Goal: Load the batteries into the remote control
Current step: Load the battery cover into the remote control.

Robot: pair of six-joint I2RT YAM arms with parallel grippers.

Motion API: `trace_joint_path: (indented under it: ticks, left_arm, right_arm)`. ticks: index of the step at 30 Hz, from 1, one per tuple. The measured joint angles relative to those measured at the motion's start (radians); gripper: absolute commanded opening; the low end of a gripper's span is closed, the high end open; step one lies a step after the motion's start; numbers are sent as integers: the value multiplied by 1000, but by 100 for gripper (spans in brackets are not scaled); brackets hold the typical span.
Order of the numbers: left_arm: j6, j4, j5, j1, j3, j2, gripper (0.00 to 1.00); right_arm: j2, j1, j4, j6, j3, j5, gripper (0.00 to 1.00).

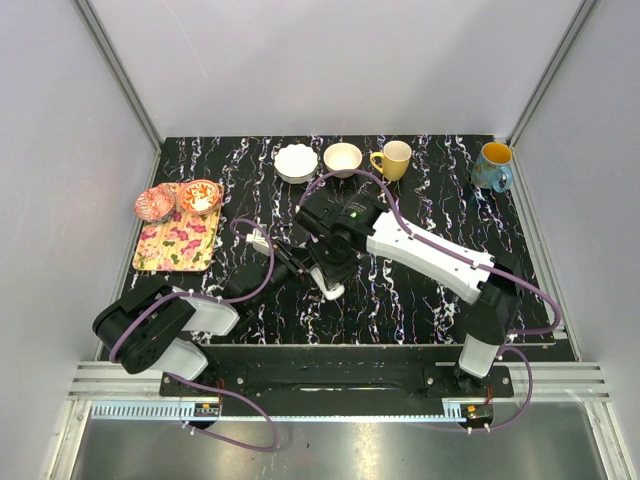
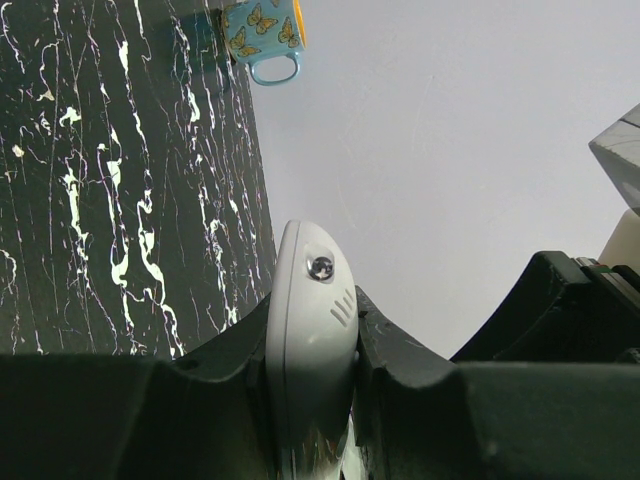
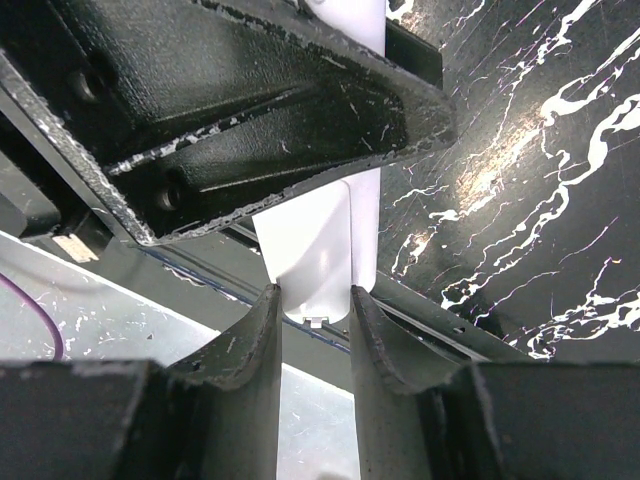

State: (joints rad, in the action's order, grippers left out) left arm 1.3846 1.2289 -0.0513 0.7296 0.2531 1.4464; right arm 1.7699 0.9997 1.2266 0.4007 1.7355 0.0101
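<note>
Two clamps: left hand [image 2: 312, 335], right hand [image 3: 312, 305]; remote control [image 2: 305, 280] axis along fingers [image 2: 405, 370].

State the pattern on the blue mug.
The blue mug bears yellow butterflies; clearest in the left wrist view.

The remote [image 2: 310, 340] was white. The bench [image 1: 420, 290] was black with white marble veins. The blue mug [image 2: 262, 35] bore yellow butterflies; the yellow mug [image 1: 393, 160] was plain. The tray [image 1: 185, 242] showed pink flowers.

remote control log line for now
left gripper shut on remote control | right gripper shut on its other end | batteries not visible
</note>
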Motion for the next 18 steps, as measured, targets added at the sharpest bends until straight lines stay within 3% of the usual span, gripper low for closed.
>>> trace_joint_path:
  ticks: [18]
  left_arm:
    - [0,-3,1,0,0,0,0]
  right_arm:
    - [13,2,-2,1,-1,9,30]
